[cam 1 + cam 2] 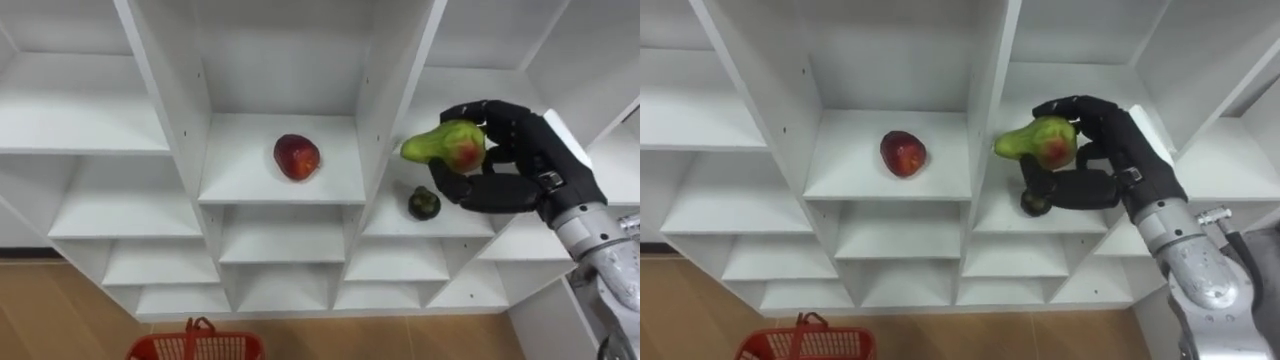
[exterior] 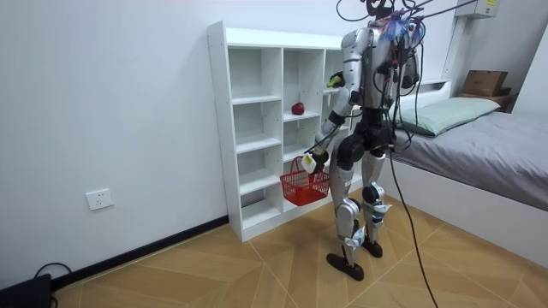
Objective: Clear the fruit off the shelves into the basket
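A bedroom with a wooden floor [image 2: 214,265], a bed [image 2: 479,145] at the room view's right, and a white shelf unit [image 1: 180,110] of open compartments against the wall. The robot stands upright facing it.

The right hand [image 1: 520,160] is raised in front of the third column of compartments from the left. It is closed around a green pear-shaped fruit [image 1: 447,145] with a red blush, fingers over the top and thumb beneath. The fruit sticks out of the hand toward 9 o'clock. Its long axis runs almost level, with the narrow end at 9 o'clock and the fat end in the palm at 3 o'clock, and it is held up off the shelf board.

Just below the hand, at 7 o'clock, a small dark green fruit [image 1: 424,203] sits on the shelf. Farther out at 9 o'clock, one compartment over, a red apple [image 1: 297,157] rests on the top shelf, well apart from the hand.

Far down at 7 o'clock, at the bottom edge of the eye view, is the red basket [image 1: 195,345]. In the room view it hangs off the floor from the lowered left hand [image 2: 314,158], which looks closed on its handle.

Judged from this, the held fruit must travel down and toward 7 o'clock to reach the basket. The right hand is the nearer hand to both fruits left on the shelves.
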Controlling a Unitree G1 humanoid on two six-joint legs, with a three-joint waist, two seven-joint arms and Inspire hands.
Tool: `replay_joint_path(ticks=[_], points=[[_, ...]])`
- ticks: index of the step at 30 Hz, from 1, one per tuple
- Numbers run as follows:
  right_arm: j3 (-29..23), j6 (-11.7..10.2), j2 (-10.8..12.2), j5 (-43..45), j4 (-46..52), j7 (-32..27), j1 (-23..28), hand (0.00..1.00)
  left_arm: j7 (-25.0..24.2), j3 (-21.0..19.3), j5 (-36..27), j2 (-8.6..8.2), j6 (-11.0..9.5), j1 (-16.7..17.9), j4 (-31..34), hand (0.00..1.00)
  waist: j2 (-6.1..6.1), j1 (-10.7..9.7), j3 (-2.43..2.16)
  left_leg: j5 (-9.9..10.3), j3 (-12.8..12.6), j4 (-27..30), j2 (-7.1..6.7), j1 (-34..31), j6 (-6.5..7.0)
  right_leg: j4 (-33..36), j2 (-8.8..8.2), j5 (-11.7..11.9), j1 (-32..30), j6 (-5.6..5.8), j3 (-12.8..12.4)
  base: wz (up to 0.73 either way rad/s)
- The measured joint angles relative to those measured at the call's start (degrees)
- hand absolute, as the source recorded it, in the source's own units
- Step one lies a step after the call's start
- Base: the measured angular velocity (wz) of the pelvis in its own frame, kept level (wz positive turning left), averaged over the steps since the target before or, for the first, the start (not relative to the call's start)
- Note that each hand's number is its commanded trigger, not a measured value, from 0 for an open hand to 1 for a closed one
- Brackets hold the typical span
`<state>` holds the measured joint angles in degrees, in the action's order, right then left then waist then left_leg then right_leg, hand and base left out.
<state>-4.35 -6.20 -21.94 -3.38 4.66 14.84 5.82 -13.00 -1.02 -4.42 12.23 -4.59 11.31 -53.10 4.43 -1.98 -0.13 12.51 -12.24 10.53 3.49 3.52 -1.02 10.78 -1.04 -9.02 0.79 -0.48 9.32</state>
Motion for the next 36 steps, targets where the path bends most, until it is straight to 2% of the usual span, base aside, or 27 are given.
replay_joint_path(ticks=[4, 10, 13, 19, 20, 23, 26, 30, 33, 36], points=[[0.3, 0.0, 0.9, 2.0, -0.1, 1.6, 2.5, 1.00, -0.1, 0.2, -0.5, -0.01, 0.2, -1.7, 0.0, 1.00, -0.06, 0.1, 0.08, 0.0, 0.0, 0.2, 0.04, 0.1, 0.00, 0.0, 0.02, 0.0, 0.1, -0.01, 0.0, 0.00], [0.9, -0.1, 2.2, 2.9, -0.5, 1.4, 2.5, 1.00, 0.0, 1.7, -0.5, -0.02, -0.1, -4.4, 0.0, 1.00, -0.02, 0.7, 0.11, 0.0, -0.2, 0.5, 0.05, -1.3, 0.01, 0.1, 0.18, 0.2, -1.5, -0.08, -0.7, -0.03], [1.4, -0.3, 3.9, 3.6, -3.9, 0.7, 1.4, 1.00, 0.1, 2.1, -0.7, -0.27, -0.6, -5.9, 0.3, 1.00, 0.07, 0.8, 0.25, 0.0, -0.1, 0.9, 0.10, -2.3, 0.01, 0.2, 0.12, 0.3, -2.3, -0.10, -0.6, -0.01], [5.8, -0.3, 4.9, 3.6, -5.8, 0.3, -0.5, 1.00, 0.2, 5.4, -2.8, -0.39, -1.3, -9.0, 2.1, 1.00, -0.27, 0.8, 0.54, 0.0, 0.3, 1.8, 0.20, -5.8, 0.04, 1.6, -0.02, 0.5, -6.0, -0.30, -0.4, -0.01], [6.5, -0.3, 5.4, 3.8, -6.9, 0.3, -1.1, 1.00, 0.2, 6.3, -2.8, -0.50, -1.6, -9.5, 2.1, 1.00, -0.40, 0.9, 0.71, 0.0, 0.3, 1.9, 0.23, -5.9, 0.04, 1.7, -0.01, 0.5, -6.2, -0.32, -0.4, 0.00], [7.5, -0.3, 6.2, 3.9, -8.8, 0.4, -2.6, 1.00, -0.1, 6.9, -2.8, -0.77, -2.7, -10.1, 2.2, 1.00, -0.58, 0.8, 0.75, 0.0, 0.4, 2.3, 0.31, -7.3, 0.05, 2.0, -0.02, 0.6, -7.6, -0.44, -0.4, -0.01], [7.8, -0.7, 6.3, 3.8, -11.2, 0.9, -3.4, 1.00, 0.0, 7.0, -2.8, -1.28, -2.7, -10.1, 3.3, 1.00, -0.67, 0.8, 0.81, -0.1, 0.6, 3.1, 0.51, -8.5, 0.08, 1.9, -0.02, 0.7, -8.2, -0.60, 0.5, 0.10], [10.4, -1.0, 7.0, 4.1, -16.5, 1.0, -7.1, 1.00, -0.1, 10.4, -2.9, -1.27, -3.3, -10.6, 9.2, 1.00, -1.48, 0.8, 1.09, -0.1, 1.3, 4.4, 0.81, -11.4, 0.06, 2.1, 0.00, 1.0, -10.2, -0.94, 1.2, 0.06], [12.5, -1.4, 7.6, 6.4, -17.9, 1.5, -7.8, 1.00, -0.9, 12.6, -3.0, -1.56, -4.1, -11.6, 9.4, 1.00, -2.29, 0.8, 1.10, -0.1, 1.4, 4.8, 0.86, -12.1, 0.04, 3.0, -0.12, 1.0, -11.1, -0.95, 1.2, 0.02], [14.3, -1.4, 7.6, 6.6, -17.9, 1.5, -7.8, 1.00, -1.3, 13.6, -5.2, -1.55, -4.2, -11.8, 9.4, 1.00, -2.32, 0.7, 1.09, -0.4, 1.5, 4.8, 0.69, -13.0, 0.18, 3.5, -0.64, 1.0, -12.3, -0.95, 1.2, -0.02]])
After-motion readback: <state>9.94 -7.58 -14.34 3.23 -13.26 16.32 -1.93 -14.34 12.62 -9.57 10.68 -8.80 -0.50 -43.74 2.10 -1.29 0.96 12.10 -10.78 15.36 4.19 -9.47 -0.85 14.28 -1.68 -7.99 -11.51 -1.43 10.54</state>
